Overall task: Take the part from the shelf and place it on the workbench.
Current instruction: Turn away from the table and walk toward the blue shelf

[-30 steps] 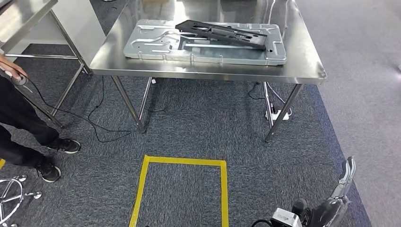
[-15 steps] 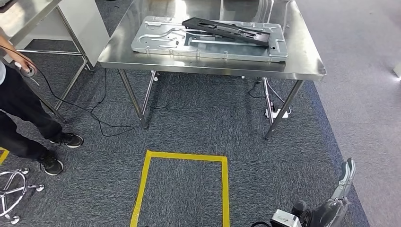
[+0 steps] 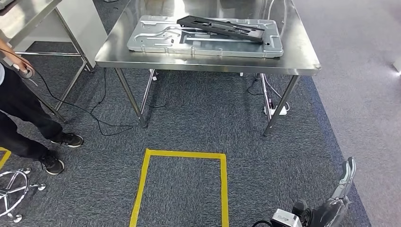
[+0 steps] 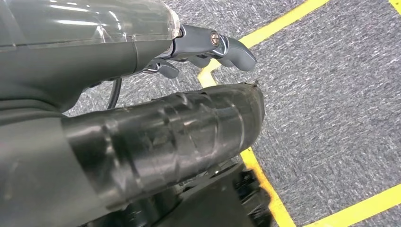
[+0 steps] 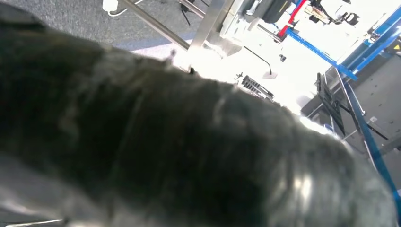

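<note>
A long black part (image 3: 220, 28) lies slanted across a silver sheet-metal panel (image 3: 151, 38) on the steel workbench (image 3: 203, 65) ahead of me. My right hand (image 3: 344, 184) hangs low at the lower right, far from the bench, fingers straight and holding nothing. In the left wrist view my left hand (image 4: 208, 45) hangs over the carpet, its thumb and dark fingers apart with nothing between them. A blurred grey cover blocks the right wrist view.
A yellow tape square (image 3: 142, 189) marks the grey carpet in front of me. At the left stands a person (image 3: 23, 113) holding a cabled device, beside a second steel table (image 3: 28, 19). A chair base (image 3: 12, 194) sits at the lower left, and cables (image 3: 94, 113) trail under the bench.
The whole picture has barely shifted; the bench sits almost where it did. The person's feet have shifted a little. My right hand keeps its place in the picture.
</note>
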You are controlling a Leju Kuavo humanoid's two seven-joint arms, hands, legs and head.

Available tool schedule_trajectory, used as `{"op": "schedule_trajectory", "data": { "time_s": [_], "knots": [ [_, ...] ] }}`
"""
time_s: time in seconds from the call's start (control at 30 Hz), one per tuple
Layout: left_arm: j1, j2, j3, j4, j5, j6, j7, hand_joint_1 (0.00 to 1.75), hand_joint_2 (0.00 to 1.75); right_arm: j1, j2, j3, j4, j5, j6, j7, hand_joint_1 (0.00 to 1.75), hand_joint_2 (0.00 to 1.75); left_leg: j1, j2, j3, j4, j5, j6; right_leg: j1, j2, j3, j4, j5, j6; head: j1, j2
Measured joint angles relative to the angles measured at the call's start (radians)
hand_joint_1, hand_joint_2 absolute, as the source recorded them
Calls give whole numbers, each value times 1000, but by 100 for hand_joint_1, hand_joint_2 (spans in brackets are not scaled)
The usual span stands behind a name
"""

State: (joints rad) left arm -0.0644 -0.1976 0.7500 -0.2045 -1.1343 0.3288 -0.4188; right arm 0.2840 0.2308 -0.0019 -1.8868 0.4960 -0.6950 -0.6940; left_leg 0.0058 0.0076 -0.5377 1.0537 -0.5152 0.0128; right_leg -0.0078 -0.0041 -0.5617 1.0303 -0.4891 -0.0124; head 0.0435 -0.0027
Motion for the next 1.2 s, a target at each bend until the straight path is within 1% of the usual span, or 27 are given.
{"op": "schedule_trajectory", "data": {
  "time_s": [0.03,0.1,0.13,0.17,0.2,0.23,0.3,0.33,0.37,0.4,0.47,0.5,0.53,0.63,0.67,0.7,0.73,0.8,0.83,0.87,0.9,1.0,1.03,1.07,1.13,1.17,1.2],
  "knots": [
    [0,0,0,0,-1,0,1,0,0,0,0,0,0,0,0,0,0,0,-2,-1,9,-25,4,4,1,0,-3,1,2,6,0,0],
    [1,0,0,0,-3,1,5,0,0,0,0,0,0,-1,0,0,0,0,-3,-2,8,-34,7,13,3,1,-8,1,10,19,1,0],
    [2,0,0,0,-3,2,7,0,0,0,0,0,0,-1,0,0,0,0,-2,-1,6,-39,13,20,2,1,-10,3,8,24,1,0],
    [2,0,0,0,-4,2,9,0,0,1,0,0,0,-1,0,0,0,0,0,0,5,-43,19,28,2,2,-16,15,-5,29,1,0],
    [1,-1,0,0,-4,2,11,0,0,1,0,0,0,-1,0,0,0,0,2,1,2,-48,26,35,2,3,-28,44,-30,32,1,0],
    [1,-1,0,0,-4,2,11,0,0,1,0,0,0,-1,0,0,0,0,2,3,-2,-50,30,41,0,3,-49,93,-66,35,1,0],
    [0,-1,0,0,-4,2,12,0,0,2,0,0,0,-3,0,0,0,0,-1,4,-14,-47,36,47,-2,4,-97,217,-133,40,1,0],
    [1,-2,0,0,-4,2,12,0,0,2,0,0,0,-4,0,0,0,0,-2,5,-20,-44,38,47,-3,4,-110,257,-147,42,1,0],
    [1,-2,0,0,-4,2,13,0,0,2,-1,0,0,-6,0,0,0,0,-3,5,-26,-41,40,47,-4,3,-104,260,-140,42,1,0],
    [1,-2,0,0,-4,2,13,0,0,2,-1,0,0,-8,0,0,0,0,-3,4,-30,-37,42,46,-5,3,-79,226,-117,41,1,0],
    [0,-2,0,0,-3,2,13,0,0,1,-1,0,0,-11,0,0,0,0,-5,3,-37,-30,44,42,-4,3,2,92,-63,36,1,0],
    [0,-2,0,0,-3,2,13,0,0,1,-1,0,0,-12,0,0,0,0,-7,3,-39,-27,46,38,-2,4,30,38,-47,32,1,0],
    [0,-2,0,0,-3,3,13,0,0,0,-1,0,0,-12,0,0,0,0,-9,3,-42,-25,49,33,0,4,46,4,-40,28,1,0],
    [0,-2,1,0,-3,3,13,0,0,1,-1,0,0,-15,0,0,0,0,-8,2,-49,-24,56,15,1,5,39,-10,-29,13,1,0],
    [0,-2,1,0,-3,3,13,0,0,1,-1,0,0,-15,0,0,0,0,-6,1,-54,-15,45,9,-1,3,36,-13,-22,5,0,0],
    [0,-2,1,0,-3,3,13,0,0,1,-1,0,0,-15,0,0,0,0,-5,0,-65,9,22,3,-3,2,31,-17,-14,-2,0,0],
    [0,-2,1,0,-3,3,13,0,0,1,-1,0,0,-15,0,0,0,0,-3,-1,-82,53,-15,-1,-4,0,24,-18,-7,-7,-1,0],
    [1,-2,1,0,-3,3,13,0,0,1,-1,0,0,-15,0,0,0,0,-1,-2,-124,176,-93,-9,-3,-2,5,-15,4,-12,-2,0],
    [1,-2,1,0,-3,3,13,0,0,1,-1,0,0,-15,0,0,0,0,0,-1,-135,223,-114,-12,-2,-3,-5,-13,10,-12,-2,0],
    [1,-2,1,0,-3,3,13,0,0,1,-1,0,0,-15,0,0,0,0,0,-1,-130,239,-118,-13,-2,-3,-15,-9,14,-11,-2,0],
    [1,-2,1,0,-3,3,13,0,0,1,-1,0,0,-15,0,0,0,0,0,-1,-104,214,-104,-13,-2,-3,-24,-5,18,-9,-2,0],
    [-2,-2,1,0,-3,3,13,0,0,1,-1,0,0,-15,0,0,0,0,-1,-2,24,15,-41,-4,0,-2,-40,6,28,1,-2,0],
    [-3,-2,1,0,-3,3,13,0,0,1,-1,0,0,-16,0,0,0,0,-3,-2,47,-28,-33,1,1,-2,-43,8,32,6,-2,0],
    [-4,-2,1,0,-3,3,13,0,0,1,-1,0,0,-17,0,0,0,0,-6,-3,55,-48,-31,7,2,-3,-45,9,36,12,-1,0],
    [-3,-1,2,0,-3,3,13,0,0,1,-1,0,0,-21,0,0,0,0,-7,-3,50,-52,-21,19,1,-3,-47,7,44,24,-1,0],
    [-2,-1,2,0,-3,3,13,0,0,1,-2,0,0,-23,0,0,0,0,-6,-1,48,-56,-14,25,0,-2,-51,12,40,29,-1,0],
    [-2,-1,2,0,-3,3,13,0,0,2,-2,0,0,-24,0,1,0,0,-4,1,44,-60,-6,33,-1,-1,-60,31,23,34,-1,0]
  ]
}}
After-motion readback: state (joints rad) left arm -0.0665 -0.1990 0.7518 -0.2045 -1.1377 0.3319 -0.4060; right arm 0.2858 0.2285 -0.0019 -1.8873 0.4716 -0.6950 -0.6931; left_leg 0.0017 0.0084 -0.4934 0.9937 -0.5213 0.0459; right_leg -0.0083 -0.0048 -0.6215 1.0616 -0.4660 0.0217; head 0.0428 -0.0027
